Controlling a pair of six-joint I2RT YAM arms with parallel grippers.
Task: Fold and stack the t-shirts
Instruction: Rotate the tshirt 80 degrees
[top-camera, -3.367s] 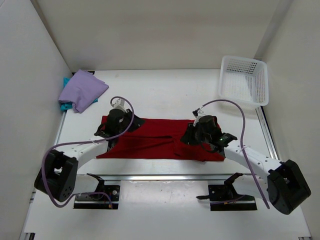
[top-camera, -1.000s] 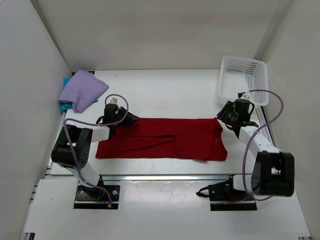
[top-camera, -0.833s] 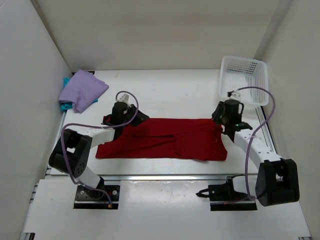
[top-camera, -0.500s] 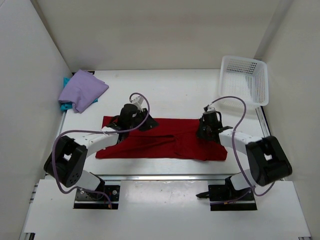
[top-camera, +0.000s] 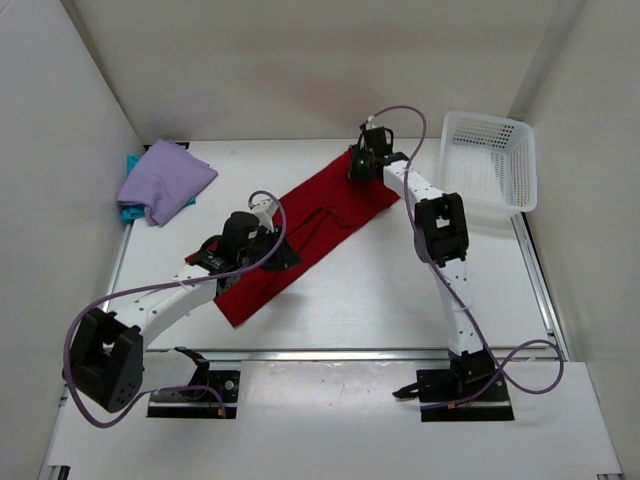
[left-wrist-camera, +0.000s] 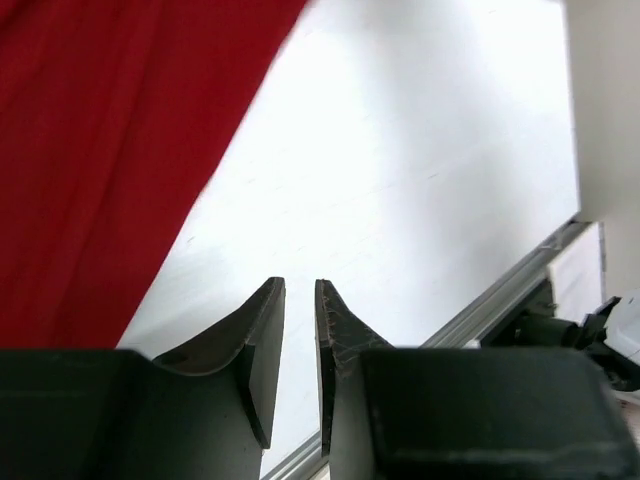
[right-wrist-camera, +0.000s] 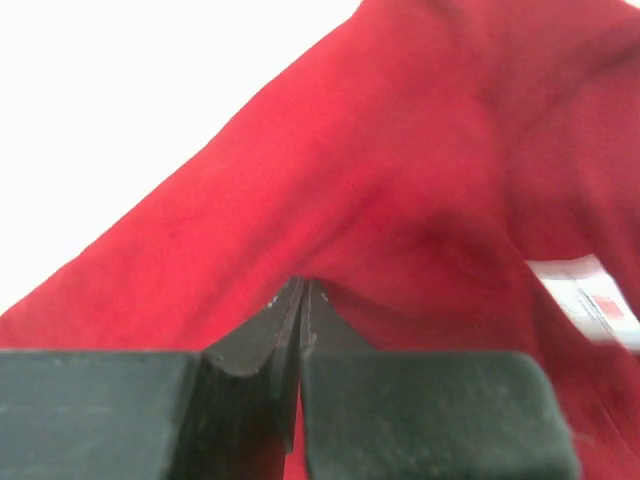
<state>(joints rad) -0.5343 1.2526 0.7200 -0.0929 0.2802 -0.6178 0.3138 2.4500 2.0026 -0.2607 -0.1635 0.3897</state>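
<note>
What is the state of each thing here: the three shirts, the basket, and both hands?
red t-shirt: flat in a long diagonal strip, far end pinched.
lavender t-shirt: bundled, at the far left.
teal t-shirt: mostly hidden under the lavender t-shirt.
basket: upright, at the far right.
left hand: slightly open, holding nothing.
right hand: shut on the red t-shirt.

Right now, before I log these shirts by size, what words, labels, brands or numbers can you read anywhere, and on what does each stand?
No text is readable in any view.
On the red t-shirt, a white sewn-in tag: it carries a red mark, but is too blurred to read.
On the lavender t-shirt and the white lattice basket: no print visible.
</note>
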